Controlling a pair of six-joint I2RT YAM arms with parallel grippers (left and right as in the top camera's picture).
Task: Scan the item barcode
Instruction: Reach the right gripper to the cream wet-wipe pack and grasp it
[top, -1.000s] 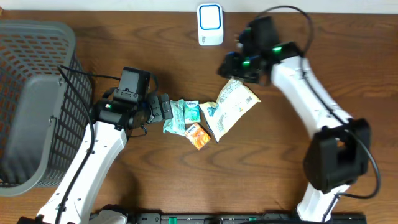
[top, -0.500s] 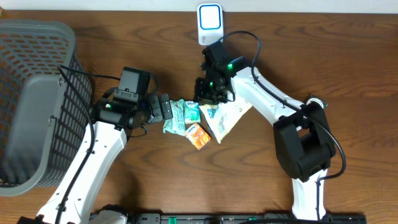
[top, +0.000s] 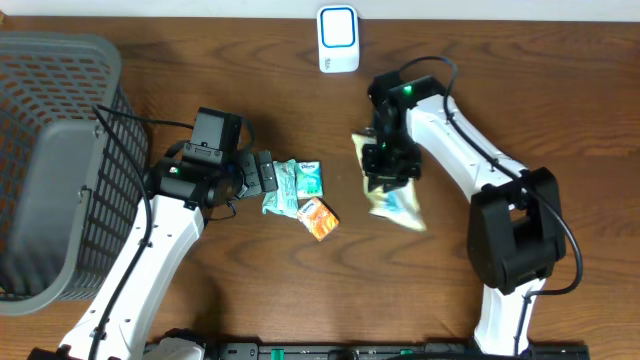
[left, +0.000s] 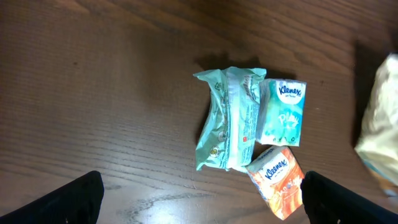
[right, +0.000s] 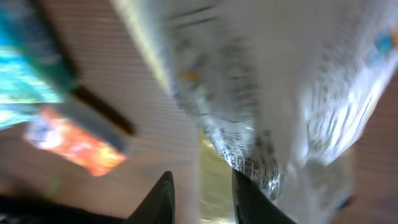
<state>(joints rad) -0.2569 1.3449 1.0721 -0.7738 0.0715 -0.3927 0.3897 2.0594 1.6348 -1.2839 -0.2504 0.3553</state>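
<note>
Seen from overhead, on the brown wooden table (top: 560, 90) the right gripper (top: 385, 168) clamps a pale snack bag (top: 397, 205) near and right of the white scanner (top: 338, 38), while the left gripper (top: 266, 172) gapes wide left of it, a grey basket (top: 60, 150) farther left; the left wrist shows tissue packs (left: 283, 112) on woodgrain; the blurred right wrist seemingly shows the bag pinched.

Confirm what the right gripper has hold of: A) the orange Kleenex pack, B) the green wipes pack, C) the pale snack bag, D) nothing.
C: the right gripper is closed on the upper end of the pale snack bag, which fills the right wrist view at its fingers; the orange Kleenex pack and green wipes pack lie apart from it.
</note>
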